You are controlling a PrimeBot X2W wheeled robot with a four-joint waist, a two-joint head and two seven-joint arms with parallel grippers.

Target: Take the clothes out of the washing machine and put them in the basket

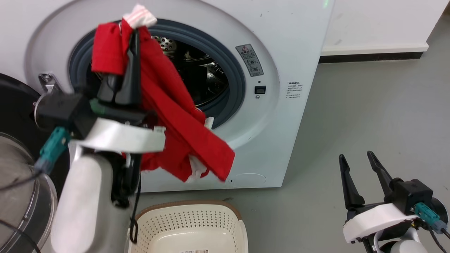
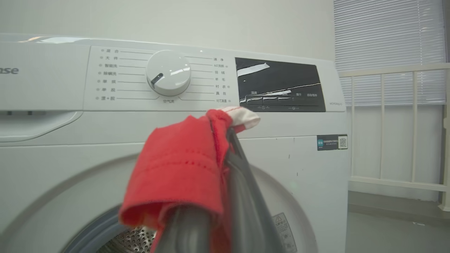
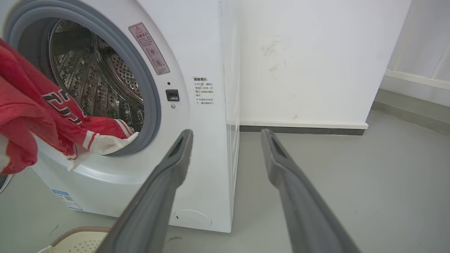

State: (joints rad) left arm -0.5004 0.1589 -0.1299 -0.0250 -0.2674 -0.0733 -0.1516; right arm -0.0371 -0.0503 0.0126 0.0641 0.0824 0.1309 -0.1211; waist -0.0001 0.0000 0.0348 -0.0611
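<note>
Left pincer (image 1: 134, 35) tips buried in clothes (image 1: 175, 116); basket (image 1: 191, 218) cut off below.

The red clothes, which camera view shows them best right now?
The head view: the clothes hang full length from the left gripper before the washing machine. The left wrist view shows the pinched fold; the right wrist view, the lettered lower part.

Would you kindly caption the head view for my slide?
Left gripper holds the clothes before the open washing machine, basket on the floor.
</note>
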